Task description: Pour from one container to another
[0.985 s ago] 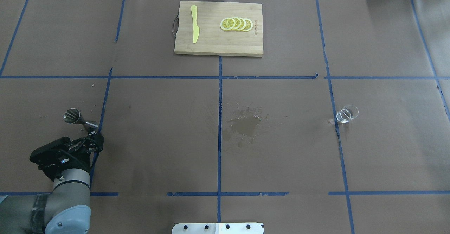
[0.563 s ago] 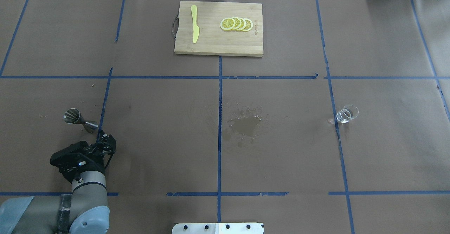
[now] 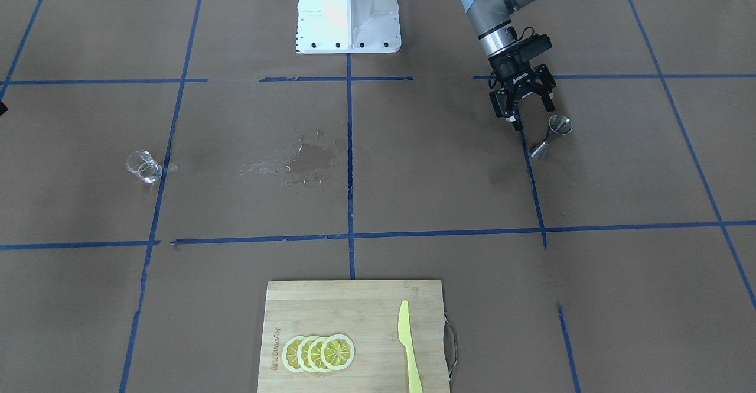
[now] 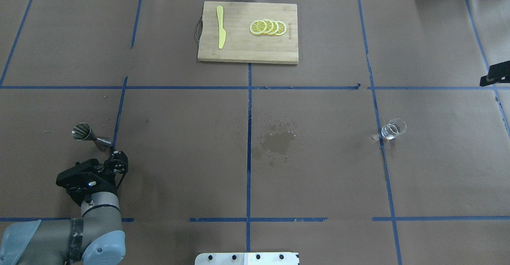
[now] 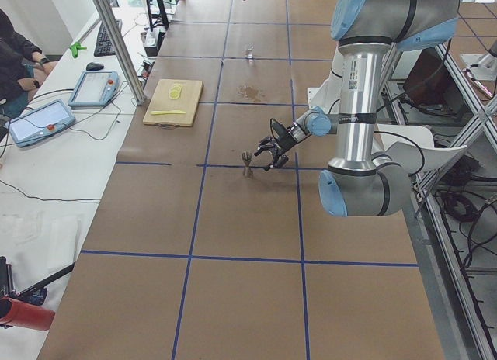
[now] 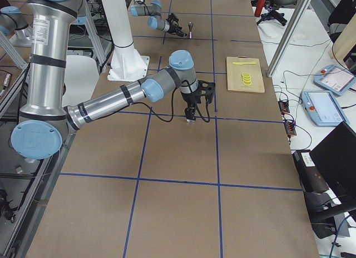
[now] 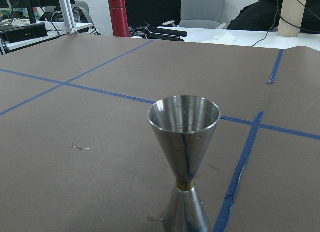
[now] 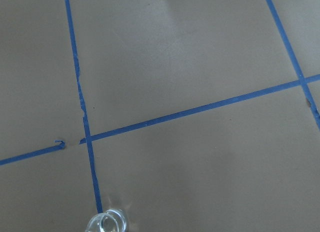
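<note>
At the lower left of the overhead view, your left end effector [image 4: 116, 154] hangs low over the counter [image 4: 179, 157] with its fingers spread and nothing between them. The steel jigger [image 4: 91, 134] stands upright just beside it, not touching it. In the left wrist view the jigger's upper cup looks empty, with only a few droplets on its wall.

At centre, a wet patch [image 4: 279, 141] darkens the counter. Above it, at top centre, the cutting board [image 4: 239, 53] carries a yellow knife [image 4: 220, 26] and 4 lemon slices [image 4: 267, 27], none of which seem to be part of this job.

At the right, the small glass [image 4: 393, 129] stands upright, well apart from the jigger. It may hold a little clear liquid, but you cannot be sure at this size.

The right end effector [image 6: 191, 118] shows in the right-side view and at the right edge of the overhead view, off to the right of the glass, with its fingers open.

Both containers stand free and the jigger looks wet and empty, but you cannot tell from that whether the pour itself is done or still to come. Nor can you tell what the arms have left to do.
</note>
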